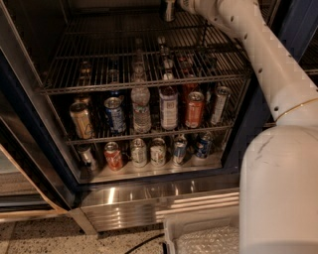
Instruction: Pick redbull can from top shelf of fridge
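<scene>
Camera view: lift step, I judge. My end effector (177, 4) holds the can (169, 11), above the top shelf (149, 79). It is clamped. Next: keep the clamp and lift clear.

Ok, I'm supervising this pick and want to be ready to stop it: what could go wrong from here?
1. The redbull can is held above the top shelf, at the view's upper edge, in the gripper; a slight nudge could knock it loose onto the wire rack.
2. The arm reaches in close to the right frame of the fridge, so pulling out could clip it.
</scene>
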{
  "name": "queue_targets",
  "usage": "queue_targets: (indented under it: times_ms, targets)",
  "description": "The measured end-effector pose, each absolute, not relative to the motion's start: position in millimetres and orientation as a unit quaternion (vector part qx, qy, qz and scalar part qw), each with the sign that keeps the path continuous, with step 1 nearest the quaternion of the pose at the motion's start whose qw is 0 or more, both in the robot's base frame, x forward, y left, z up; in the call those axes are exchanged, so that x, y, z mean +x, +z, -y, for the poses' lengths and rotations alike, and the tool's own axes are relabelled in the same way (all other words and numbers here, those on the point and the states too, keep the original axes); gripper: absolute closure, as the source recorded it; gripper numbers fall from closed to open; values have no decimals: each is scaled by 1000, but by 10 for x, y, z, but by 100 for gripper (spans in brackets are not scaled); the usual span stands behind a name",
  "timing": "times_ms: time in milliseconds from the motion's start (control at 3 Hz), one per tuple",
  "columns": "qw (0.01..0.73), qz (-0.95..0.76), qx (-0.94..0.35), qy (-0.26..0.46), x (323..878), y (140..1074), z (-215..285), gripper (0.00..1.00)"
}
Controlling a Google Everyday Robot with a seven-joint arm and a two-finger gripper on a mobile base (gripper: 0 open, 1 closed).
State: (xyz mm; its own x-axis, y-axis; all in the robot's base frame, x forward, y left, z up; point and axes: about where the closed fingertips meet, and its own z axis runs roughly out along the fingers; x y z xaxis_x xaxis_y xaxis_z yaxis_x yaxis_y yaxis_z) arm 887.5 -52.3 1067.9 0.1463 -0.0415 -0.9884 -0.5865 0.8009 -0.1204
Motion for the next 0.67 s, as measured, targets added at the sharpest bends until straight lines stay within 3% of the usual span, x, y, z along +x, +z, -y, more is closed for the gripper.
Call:
queue_targets:
  times_ms: [667]
  targets:
    - [691,-640,-274,194,8416,10574,462,100]
